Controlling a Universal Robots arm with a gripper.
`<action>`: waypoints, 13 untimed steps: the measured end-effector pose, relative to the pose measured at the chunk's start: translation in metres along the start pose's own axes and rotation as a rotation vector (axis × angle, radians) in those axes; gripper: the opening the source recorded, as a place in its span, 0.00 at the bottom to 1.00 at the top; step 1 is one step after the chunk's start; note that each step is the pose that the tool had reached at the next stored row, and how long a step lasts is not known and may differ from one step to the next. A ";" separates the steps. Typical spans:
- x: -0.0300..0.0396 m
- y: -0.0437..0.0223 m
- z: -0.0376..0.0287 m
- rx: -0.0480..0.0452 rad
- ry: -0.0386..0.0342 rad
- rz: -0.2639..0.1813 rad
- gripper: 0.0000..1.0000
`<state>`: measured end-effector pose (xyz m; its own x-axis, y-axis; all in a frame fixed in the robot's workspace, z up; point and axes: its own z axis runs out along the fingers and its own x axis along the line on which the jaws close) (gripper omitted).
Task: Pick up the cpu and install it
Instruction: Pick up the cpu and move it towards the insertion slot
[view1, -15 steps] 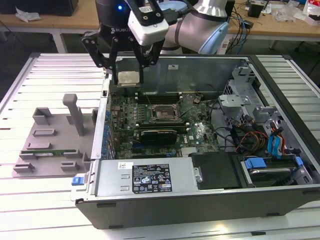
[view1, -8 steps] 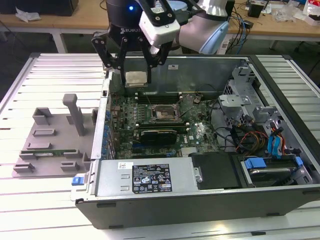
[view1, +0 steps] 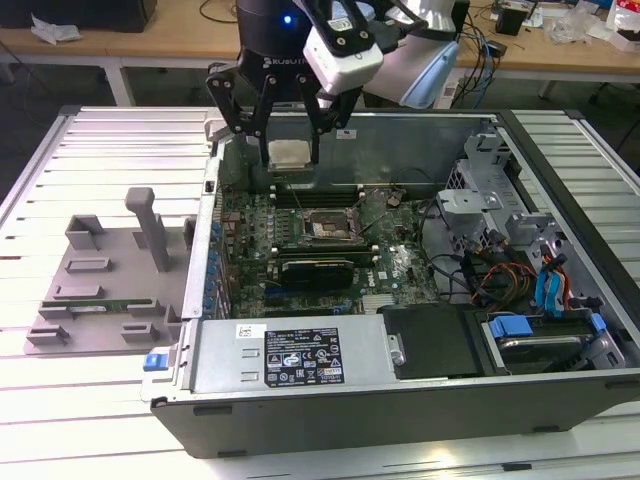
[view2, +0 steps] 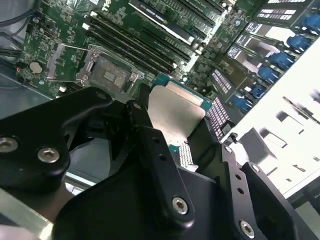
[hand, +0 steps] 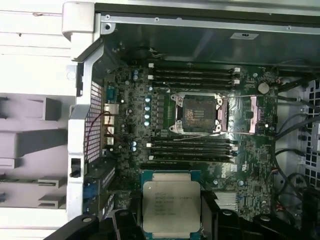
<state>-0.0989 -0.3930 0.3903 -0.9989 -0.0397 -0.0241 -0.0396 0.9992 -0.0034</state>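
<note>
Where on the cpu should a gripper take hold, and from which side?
By two opposite thin edges, coming from above its metal top, as the gripper holds the cpu now. It is flat and square, so only the edges give opposing faces, and the underside stays free toward the open socket.

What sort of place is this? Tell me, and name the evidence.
Likely a robotics lab workbench: an open desktop computer case with bare motherboard, the gripper holding the cpu, cable-strewn desks behind.

Matt silver metal cpu (hand: 171, 206) with green edge; matt black gripper (view1: 291, 158); dull grey sheet-metal computer case (view1: 400, 415); ribbed white tabletop (view1: 90, 440).
</note>
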 end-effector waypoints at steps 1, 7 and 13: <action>-0.0042 0.0012 0.0029 -0.0001 0.0001 0.000 0.55; -0.0226 0.0085 0.0113 0.0000 0.0005 0.000 0.55; -0.0419 0.0155 0.0191 0.0000 0.0005 0.000 0.55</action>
<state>-0.0573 -0.3759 0.3722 -0.9989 -0.0397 -0.0235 -0.0396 0.9992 -0.0034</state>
